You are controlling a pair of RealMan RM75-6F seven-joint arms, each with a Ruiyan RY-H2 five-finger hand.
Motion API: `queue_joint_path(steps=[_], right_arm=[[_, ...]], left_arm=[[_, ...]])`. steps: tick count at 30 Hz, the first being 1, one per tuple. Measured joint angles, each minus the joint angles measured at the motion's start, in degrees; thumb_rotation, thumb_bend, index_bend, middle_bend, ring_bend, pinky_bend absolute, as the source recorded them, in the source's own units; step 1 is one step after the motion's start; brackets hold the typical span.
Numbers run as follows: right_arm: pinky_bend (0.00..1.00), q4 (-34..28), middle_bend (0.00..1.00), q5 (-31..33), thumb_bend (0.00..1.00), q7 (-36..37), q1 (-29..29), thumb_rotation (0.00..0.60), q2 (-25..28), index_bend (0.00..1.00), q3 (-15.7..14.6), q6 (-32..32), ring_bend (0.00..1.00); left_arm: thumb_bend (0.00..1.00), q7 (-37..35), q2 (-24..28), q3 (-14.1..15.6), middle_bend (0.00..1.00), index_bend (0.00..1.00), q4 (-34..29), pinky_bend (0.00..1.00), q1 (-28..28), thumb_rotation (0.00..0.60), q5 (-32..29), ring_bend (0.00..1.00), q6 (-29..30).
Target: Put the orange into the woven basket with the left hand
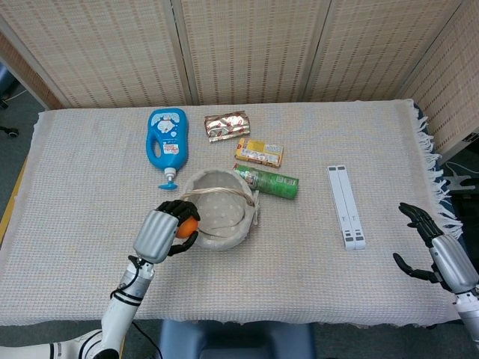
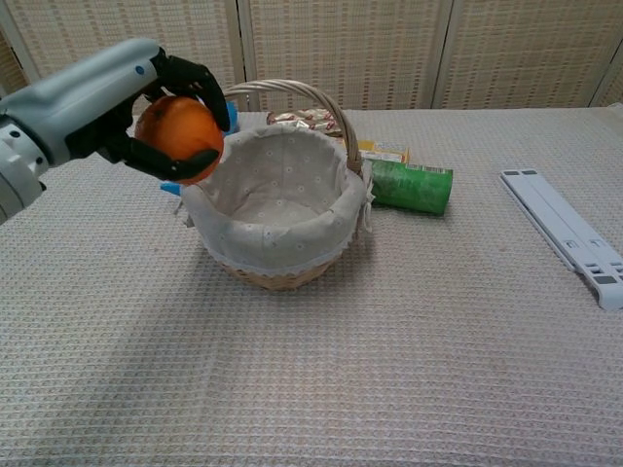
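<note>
The left hand (image 2: 107, 102) grips the orange (image 2: 179, 138) at the near-left rim of the woven basket (image 2: 277, 209), apparently just above it. Well right of the basket, the right hand (image 1: 438, 250) rests empty, fingers spread.

Chest view: blue bottle (image 2: 175, 146) almost wholly hidden behind left hand (image 2: 146, 107) and orange (image 2: 179, 139). Foil packet (image 2: 304, 120) and yellow box (image 2: 383, 151) partly hidden by woven basket (image 2: 277, 209). Head view: right hand (image 1: 438, 250) wrist cut by frame edge.
</note>
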Motion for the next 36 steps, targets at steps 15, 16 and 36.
queue_joint_path(steps=[15, 16, 36], right_arm=[[0.24, -0.1, 0.02, 0.4, 0.26, 0.1, 0.5, 0.600, 0.1, 0.02, -0.1, -0.8, 0.00], [0.24, -0.1, 0.02, 0.4, 0.26, 0.1, 0.5, 0.600, 0.1, 0.02, -0.1, -0.7, 0.00], [0.25, -0.4, 0.02, 0.9, 0.26, -0.6, 0.8, 0.600, 0.0, 0.02, -0.1, -1.6, 0.00]], left_arm=[[0.42, 1.3, -9.4, -3.0, 0.34, 0.29, 14.8, 0.78, -5.2, 0.600, -3.6, 0.44, -0.9], [0.42, 1.2, -9.3, -2.9, 0.29, 0.24, 14.6, 0.73, -5.3, 0.600, -3.7, 0.41, -1.1], [0.34, -0.6, -1.4, -1.3, 0.06, 0.00, 4.1, 0.25, -5.2, 0.600, -10.8, 0.13, -6.8]])
